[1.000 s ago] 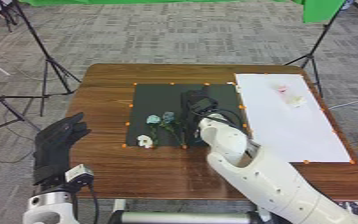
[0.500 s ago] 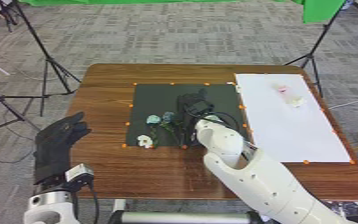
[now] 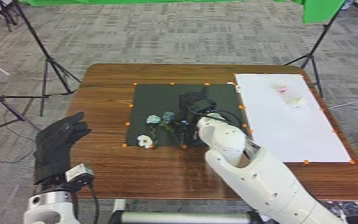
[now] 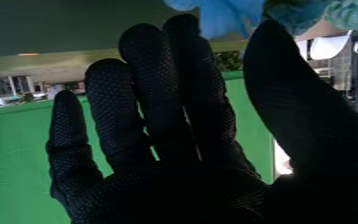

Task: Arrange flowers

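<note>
The right hand is over the right part of the dark mat, its fingers pointing to the table's far side. In the right wrist view the right hand is open, fingers straight and thumb apart, with a blue flower close to the thumb and fingertips; contact is unclear. Left of this hand on the mat lie a pale blue flower, a teal flower and a white flower, with green stems. On the white sheet lie a pink flower and a pale yellow flower. The left hand is open beside the table.
Orange markers edge the mat and the white sheet on the brown table. Black tripods stand on the floor beyond the table's left and right sides. A green cloth hangs in the background.
The right hand and forearm have shifted slightly to the left over the mat. The left hand and the flowers on the white sheet have stayed in place.
</note>
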Action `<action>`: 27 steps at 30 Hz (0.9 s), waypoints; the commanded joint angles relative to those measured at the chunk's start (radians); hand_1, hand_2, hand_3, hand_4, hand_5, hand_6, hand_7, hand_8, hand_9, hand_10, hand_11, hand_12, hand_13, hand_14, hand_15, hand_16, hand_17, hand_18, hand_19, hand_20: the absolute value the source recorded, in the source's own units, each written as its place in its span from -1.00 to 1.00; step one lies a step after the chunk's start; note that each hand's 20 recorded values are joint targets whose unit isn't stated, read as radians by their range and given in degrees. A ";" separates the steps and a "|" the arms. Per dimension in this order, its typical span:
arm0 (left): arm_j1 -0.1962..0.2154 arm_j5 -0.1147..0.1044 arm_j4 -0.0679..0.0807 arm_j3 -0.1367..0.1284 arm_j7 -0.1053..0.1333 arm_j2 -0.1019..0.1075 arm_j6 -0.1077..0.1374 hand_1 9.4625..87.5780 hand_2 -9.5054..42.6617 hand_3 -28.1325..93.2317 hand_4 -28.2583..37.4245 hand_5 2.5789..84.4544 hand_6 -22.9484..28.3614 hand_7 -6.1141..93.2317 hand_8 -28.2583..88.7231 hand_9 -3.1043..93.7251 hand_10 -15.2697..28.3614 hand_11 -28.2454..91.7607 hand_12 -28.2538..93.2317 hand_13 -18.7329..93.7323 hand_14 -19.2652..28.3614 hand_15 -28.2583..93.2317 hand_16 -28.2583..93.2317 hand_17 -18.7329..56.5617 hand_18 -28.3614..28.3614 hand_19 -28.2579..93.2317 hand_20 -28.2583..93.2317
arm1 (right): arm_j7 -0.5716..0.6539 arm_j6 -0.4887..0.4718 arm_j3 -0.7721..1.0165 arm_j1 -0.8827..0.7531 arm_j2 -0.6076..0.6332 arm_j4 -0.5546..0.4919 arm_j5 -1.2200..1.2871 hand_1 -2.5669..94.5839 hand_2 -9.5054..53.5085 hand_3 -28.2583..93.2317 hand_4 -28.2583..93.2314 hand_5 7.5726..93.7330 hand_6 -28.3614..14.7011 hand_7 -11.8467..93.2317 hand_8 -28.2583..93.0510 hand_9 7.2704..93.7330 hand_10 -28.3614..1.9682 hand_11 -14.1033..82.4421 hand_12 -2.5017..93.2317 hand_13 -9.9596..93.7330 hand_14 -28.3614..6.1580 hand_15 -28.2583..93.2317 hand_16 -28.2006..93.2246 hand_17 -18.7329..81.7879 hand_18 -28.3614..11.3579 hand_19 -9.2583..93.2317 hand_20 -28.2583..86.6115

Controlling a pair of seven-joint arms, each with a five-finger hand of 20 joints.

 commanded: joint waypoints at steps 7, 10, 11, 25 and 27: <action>0.034 -0.029 -0.011 0.001 0.026 0.014 0.027 -0.50 -0.44 0.83 -0.58 0.24 0.56 -0.48 -0.69 -0.06 0.84 0.33 -0.32 -0.07 1.00 0.85 -0.92 -0.61 0.85 0.37 0.22 | -0.011 -0.008 0.009 0.009 0.030 -0.078 0.017 -0.45 -0.82 0.88 -0.97 0.32 0.13 -0.31 -0.78 0.21 -0.32 0.37 -0.45 -0.05 -0.73 0.82 -0.14 -0.69 -1.00 0.38 0.02; 0.050 -0.032 -0.017 -0.006 0.033 0.015 0.038 -0.50 -0.44 0.83 -0.58 0.24 0.56 -0.48 -0.69 -0.06 0.84 0.33 -0.32 -0.07 1.00 0.85 -0.92 -0.61 0.85 0.37 0.22 | -0.019 -0.004 0.014 0.024 0.093 -0.117 0.036 -0.47 -0.80 0.88 -0.96 0.31 0.13 -0.32 -0.78 0.20 -0.34 0.37 -0.45 -0.05 -0.75 0.82 -0.14 -0.69 -1.00 0.38 0.02; 0.056 -0.033 -0.019 -0.008 0.035 0.013 0.040 -0.50 -0.44 0.83 -0.58 0.24 0.56 -0.48 -0.69 -0.06 0.84 0.33 -0.32 -0.07 1.00 0.85 -0.92 -0.61 0.85 0.37 0.22 | -0.021 -0.003 0.016 0.030 0.121 -0.131 0.046 -0.47 -0.79 0.87 -0.96 0.30 0.12 -0.32 -0.78 0.19 -0.36 0.37 -0.45 -0.06 -0.76 0.82 -0.14 -0.69 -1.00 0.38 0.03; 0.085 -0.027 -0.033 -0.017 0.040 -0.008 0.054 -0.50 -0.44 0.83 -0.60 0.24 0.56 -0.48 -0.69 -0.06 0.84 0.33 -0.32 -0.07 1.00 0.85 -0.92 -0.61 0.85 0.37 0.22 | 0.068 -0.023 0.213 0.020 0.390 -0.116 0.170 -0.46 -0.78 0.90 -0.96 0.12 0.05 -0.38 -0.75 0.06 -0.51 0.02 -0.55 -0.20 -0.86 0.72 -0.23 -0.71 -1.00 0.38 0.02; 0.084 -0.021 -0.034 -0.015 0.038 -0.013 0.053 -0.50 -0.44 0.83 -0.59 0.24 0.56 -0.48 -0.69 -0.06 0.84 0.33 -0.32 -0.07 1.00 0.85 -0.92 -0.61 0.85 0.37 0.22 | 0.100 -0.020 0.201 0.039 0.418 -0.087 0.189 -0.46 -0.78 0.90 -0.96 0.09 0.04 -0.39 -0.75 0.05 -0.52 -0.01 -0.55 -0.21 -0.86 0.72 -0.23 -0.71 -1.00 0.38 0.02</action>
